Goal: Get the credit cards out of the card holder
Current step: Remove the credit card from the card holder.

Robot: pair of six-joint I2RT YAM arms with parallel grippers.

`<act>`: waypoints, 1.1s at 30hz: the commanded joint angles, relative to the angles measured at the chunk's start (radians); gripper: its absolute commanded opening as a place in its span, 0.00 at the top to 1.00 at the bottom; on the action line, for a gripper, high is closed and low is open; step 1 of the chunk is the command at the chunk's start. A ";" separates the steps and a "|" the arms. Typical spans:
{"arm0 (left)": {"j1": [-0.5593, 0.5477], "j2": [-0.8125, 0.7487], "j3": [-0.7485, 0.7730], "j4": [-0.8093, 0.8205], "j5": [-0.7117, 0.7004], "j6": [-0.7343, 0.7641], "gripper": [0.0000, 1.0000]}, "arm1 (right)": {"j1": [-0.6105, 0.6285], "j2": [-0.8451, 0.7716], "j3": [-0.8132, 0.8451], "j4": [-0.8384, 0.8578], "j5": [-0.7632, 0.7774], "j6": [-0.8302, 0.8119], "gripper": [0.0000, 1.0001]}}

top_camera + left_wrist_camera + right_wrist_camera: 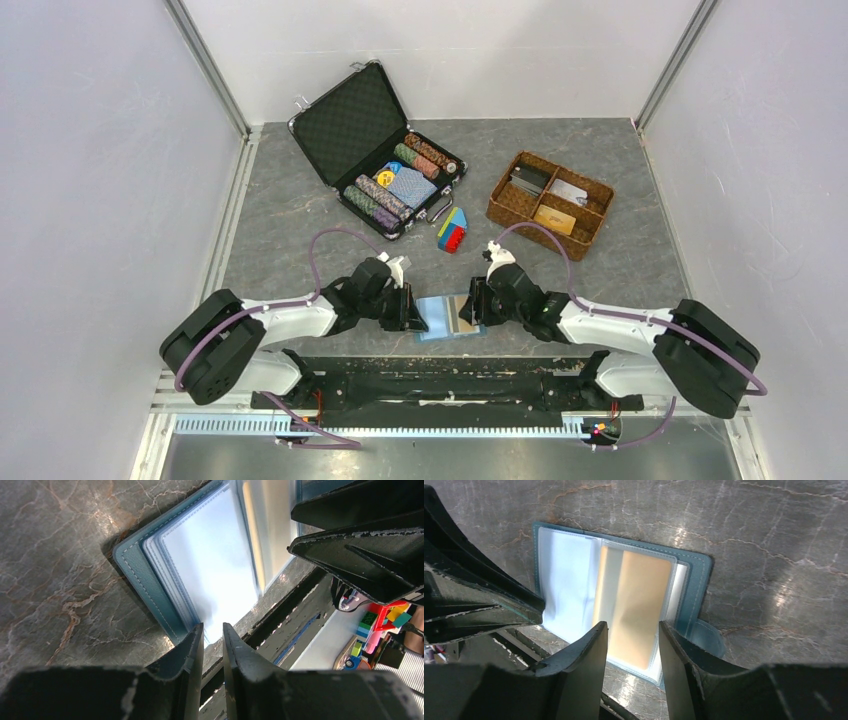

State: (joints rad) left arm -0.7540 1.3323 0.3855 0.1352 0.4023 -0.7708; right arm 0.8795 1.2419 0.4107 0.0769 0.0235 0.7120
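Right gripper (631,630), fingers apart, straddles the orange card (639,595) — pinch it next; left gripper (212,630) sits nearly closed at the wallet (145,580) edge — grip unclear.

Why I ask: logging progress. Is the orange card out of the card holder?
No, the orange card sits inside a clear sleeve of the open card holder.

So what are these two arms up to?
They're working on a blue card holder lying open in front of them. The left gripper seems to pinch its left edge. The right gripper hovers open over an orange card, which is still in its clear sleeve.
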 commanded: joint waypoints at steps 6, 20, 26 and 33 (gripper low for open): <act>0.001 0.011 -0.022 0.020 -0.020 -0.004 0.73 | -0.013 0.035 -0.010 0.123 -0.109 0.043 0.55; 0.001 0.013 -0.023 0.019 -0.026 -0.001 0.71 | -0.022 -0.066 -0.051 0.253 -0.182 0.102 0.54; 0.001 0.011 -0.027 0.018 -0.026 -0.005 0.71 | -0.033 -0.085 -0.048 0.160 -0.109 0.063 0.53; 0.001 -0.013 -0.037 0.018 -0.030 -0.012 0.69 | -0.050 -0.095 -0.040 0.051 -0.030 0.018 0.53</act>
State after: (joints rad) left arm -0.7540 1.3285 0.3710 0.1627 0.4030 -0.7712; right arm 0.8375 1.1675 0.3641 0.1825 -0.0681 0.7650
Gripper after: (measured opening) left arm 0.300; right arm 0.464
